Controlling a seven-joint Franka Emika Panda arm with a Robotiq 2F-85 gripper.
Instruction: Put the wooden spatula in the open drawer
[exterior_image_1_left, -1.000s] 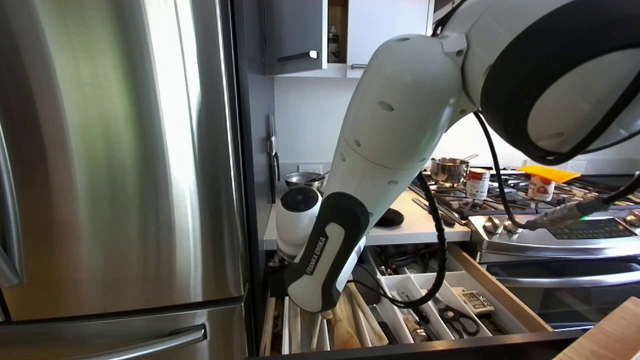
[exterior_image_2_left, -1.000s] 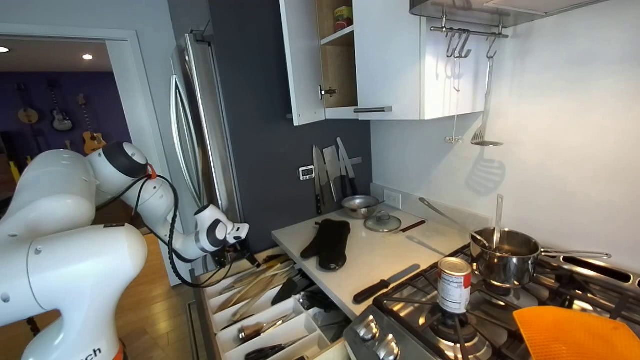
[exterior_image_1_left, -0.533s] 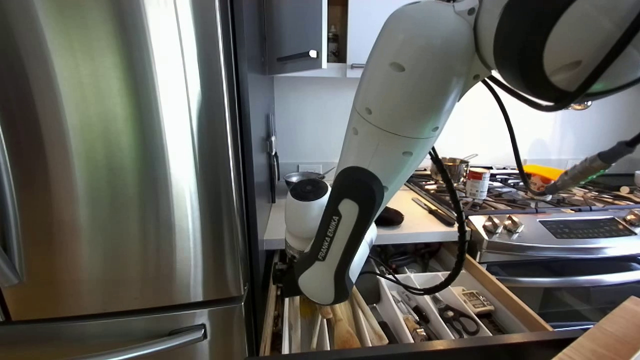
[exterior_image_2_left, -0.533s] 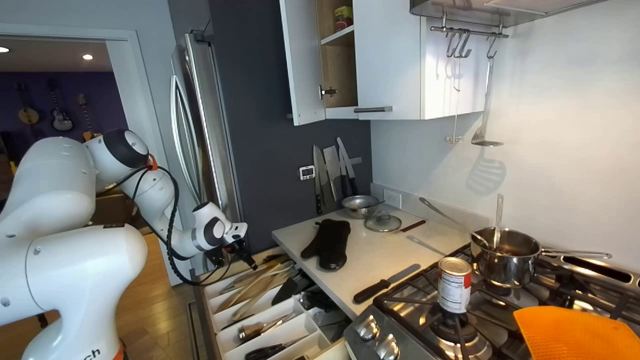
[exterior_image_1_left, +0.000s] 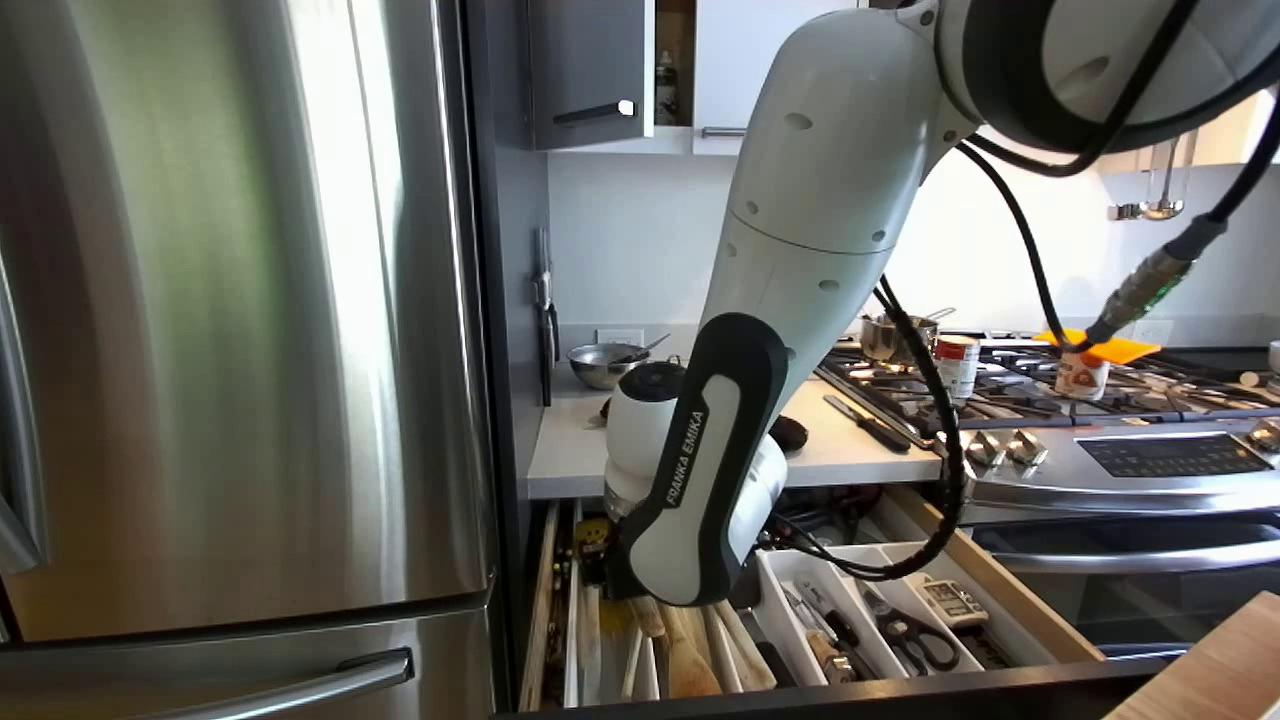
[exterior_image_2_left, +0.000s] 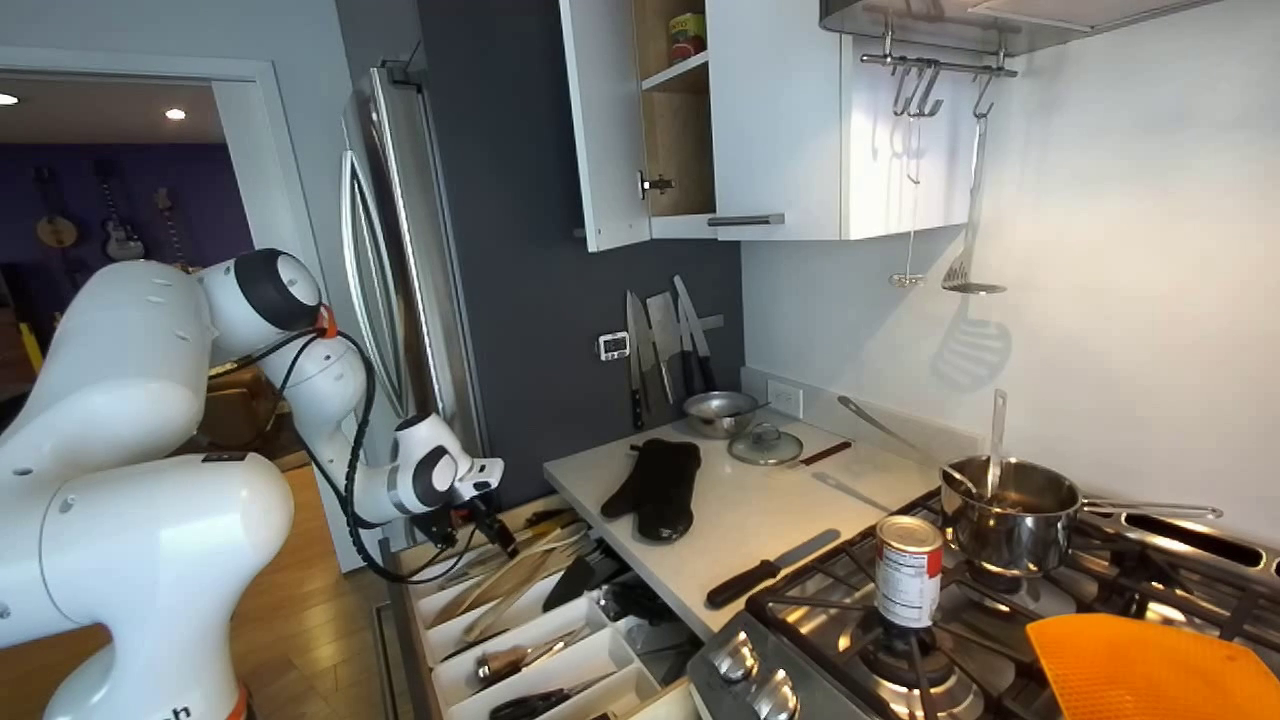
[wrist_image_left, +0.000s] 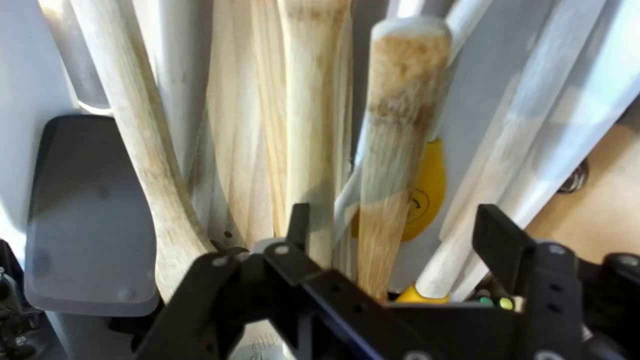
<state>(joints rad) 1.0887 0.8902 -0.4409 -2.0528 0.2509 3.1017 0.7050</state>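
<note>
**Black gripper (wrist_image_left: 395, 220): fingers (wrist_image_left: 500, 247) apart**

I'm over the wide, white-divided open drawer (exterior_image_1_left: 1008, 585). A light-tan wooden spatula (exterior_image_1_left: 690, 668), blade flaring, lies in it among similar wooden utensils (wrist_image_left: 311, 125); can't tell which is the task's. Blunt tan wooden handle (wrist_image_left: 389, 165), brown mottled end, shows between my fingers. My white arm (exterior_image_1_left: 820, 180) reads FRANKA EMIKA.

The wide open drawer (exterior_image_1_left: 1015, 602) is sided with matt tan wood, the tall silver fridge (exterior_image_1_left: 240, 320) faced with glossy metal.

Black gripper (wrist_image_left: 394, 227), white dividers (exterior_image_2_left: 530, 632), brown-blotched wooden handle (wrist_image_left: 387, 165)
</note>
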